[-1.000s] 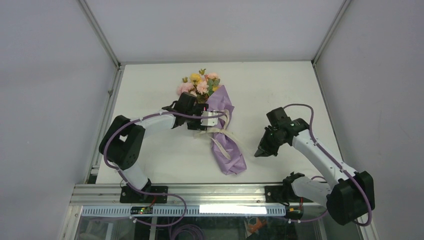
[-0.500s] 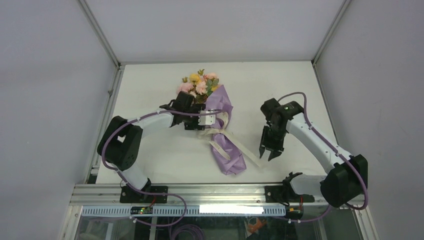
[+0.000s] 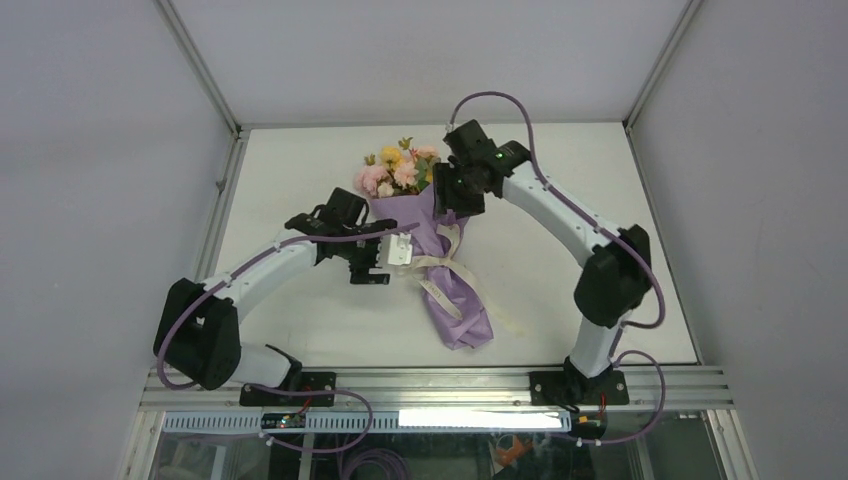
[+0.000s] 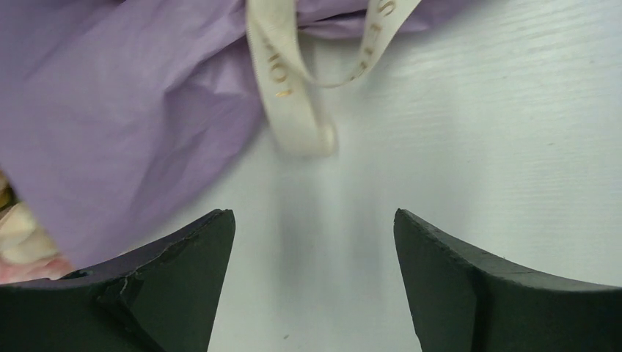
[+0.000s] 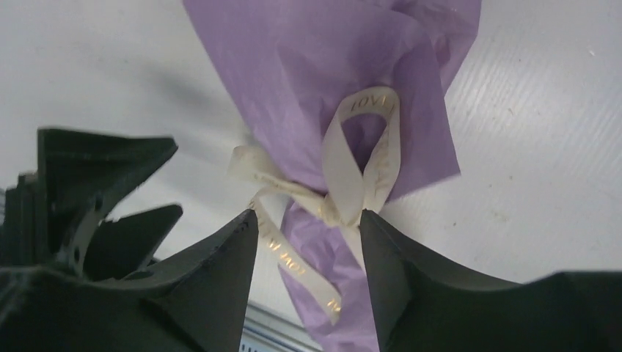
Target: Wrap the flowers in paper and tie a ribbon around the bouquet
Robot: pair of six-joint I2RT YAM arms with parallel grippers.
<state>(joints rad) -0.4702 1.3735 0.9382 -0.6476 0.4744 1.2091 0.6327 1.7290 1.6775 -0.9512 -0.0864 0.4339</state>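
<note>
Item: bouquet, a cone of crinkled lilac-purple wrapping with blooms at one end; lies flat on the white table, near its middle; wide end toward the far edge, narrow tail toward the near edge and slightly to the right.

Contents: flowers, a small bunch of yellow, pink and orange blooms with green leaves; they stand out of the wide end.

Wrapping: paper, a thin lilac-purple sheet, creased; pinched in at the waist.

Binding: ribbon, narrow cream fabric with gold lettering; tied round the waist in a bow with two loops; one loose tail lies down over the paper, another trails onto the table to the right of the cone's tail.

Left gripper: black, two-fingered; jaws wide apart with only bare table between them, nothing held; sits just left of the bouquet's waist, pointing at it; a ribbon loop lies just ahead of the fingertips, apart from them.

Right gripper: black, two-fingered; jaws apart, nothing held; sits at the right side of the wide end, close beside the flowers; the bow shows in the gap beyond its fingertips; whether the fingers touch the paper cannot be told.
</note>
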